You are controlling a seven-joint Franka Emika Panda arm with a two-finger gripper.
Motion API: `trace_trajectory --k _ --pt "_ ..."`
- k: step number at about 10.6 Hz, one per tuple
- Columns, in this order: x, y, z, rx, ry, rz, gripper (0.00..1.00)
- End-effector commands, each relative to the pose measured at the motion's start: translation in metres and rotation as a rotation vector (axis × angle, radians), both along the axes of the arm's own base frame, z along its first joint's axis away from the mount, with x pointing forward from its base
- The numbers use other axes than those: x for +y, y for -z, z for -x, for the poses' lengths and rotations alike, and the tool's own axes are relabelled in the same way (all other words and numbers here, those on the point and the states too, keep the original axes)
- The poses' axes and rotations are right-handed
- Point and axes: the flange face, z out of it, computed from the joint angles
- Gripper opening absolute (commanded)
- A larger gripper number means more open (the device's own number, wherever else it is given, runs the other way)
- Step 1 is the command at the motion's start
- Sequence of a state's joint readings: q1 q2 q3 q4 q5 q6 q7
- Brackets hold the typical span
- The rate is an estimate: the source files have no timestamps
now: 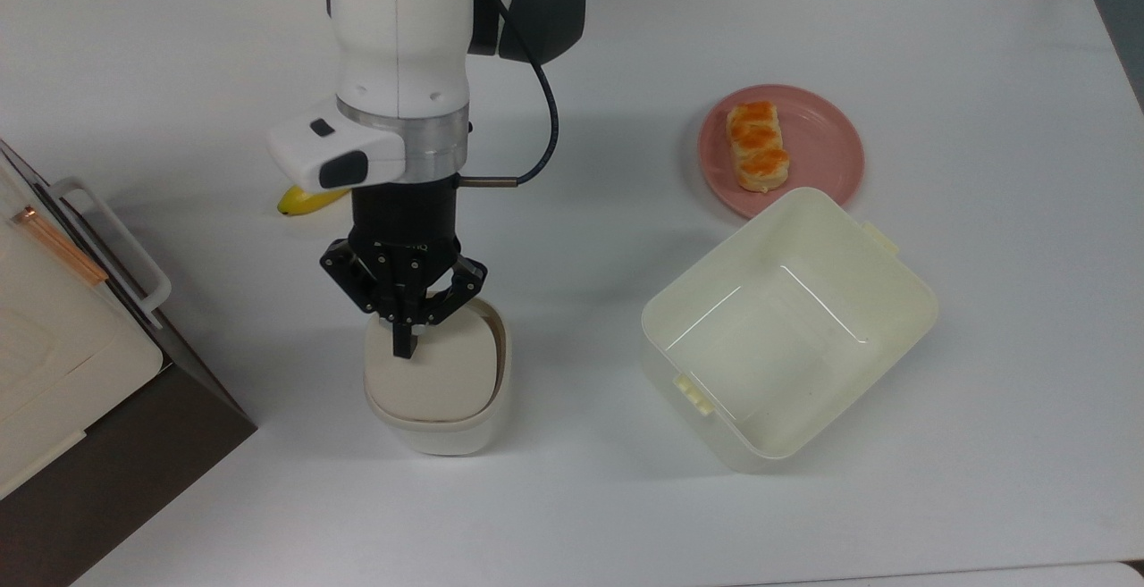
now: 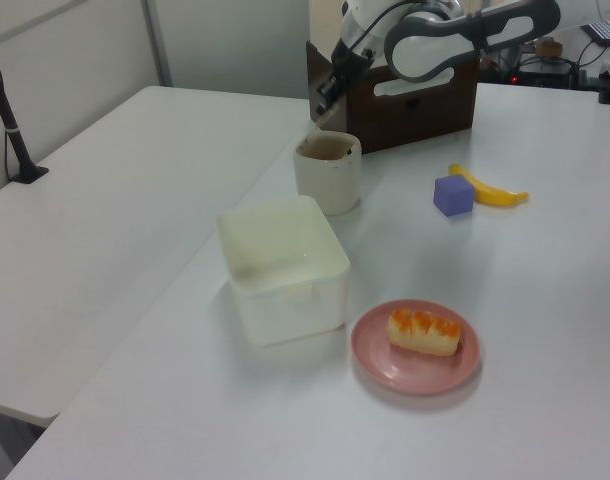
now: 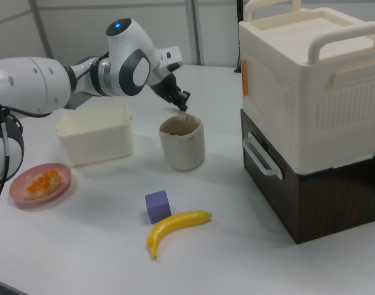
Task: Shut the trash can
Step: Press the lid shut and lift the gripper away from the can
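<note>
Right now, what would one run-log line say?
gripper: shut, pressing on lid | trash can: lid partly down, not closed | step: closing

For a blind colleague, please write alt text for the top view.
The robot's tool presses on the partly lowered lid of the small cream trash can on a white table. On the top view's right are an empty cream tub and a pink plate with a pastry.
</note>
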State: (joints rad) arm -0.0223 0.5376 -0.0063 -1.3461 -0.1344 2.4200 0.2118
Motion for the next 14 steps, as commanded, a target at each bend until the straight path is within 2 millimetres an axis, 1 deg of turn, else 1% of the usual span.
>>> trace_trajectory --k 1,2,3,4,6,7,8,9,11,12,13,14 --pt "0.007 0.029 0.011 0.142 -0.052 0.010 0.00" --pt "0.009 0.047 0.015 0.177 -0.059 0.012 0.00" --pt "0.023 0.060 0.016 0.198 -0.079 0.016 0.00" --pt "0.025 0.066 0.017 0.208 -0.083 0.016 0.00" --pt "0.024 0.066 0.017 0.206 -0.079 0.014 0.00" --pt "0.025 0.061 0.016 0.198 -0.076 0.011 0.00" --pt "0.024 0.045 0.019 0.184 -0.072 0.008 0.00" --pt "0.019 0.018 0.028 0.191 -0.059 0.007 0.00" --pt "0.009 -0.028 0.057 0.299 -0.037 -0.023 0.02" --pt "0.007 -0.043 0.075 0.375 -0.078 -0.014 0.13" --pt "0.005 -0.058 0.094 0.461 -0.131 0.002 0.41" --pt "0.004 -0.068 0.110 0.530 -0.165 0.008 0.72"
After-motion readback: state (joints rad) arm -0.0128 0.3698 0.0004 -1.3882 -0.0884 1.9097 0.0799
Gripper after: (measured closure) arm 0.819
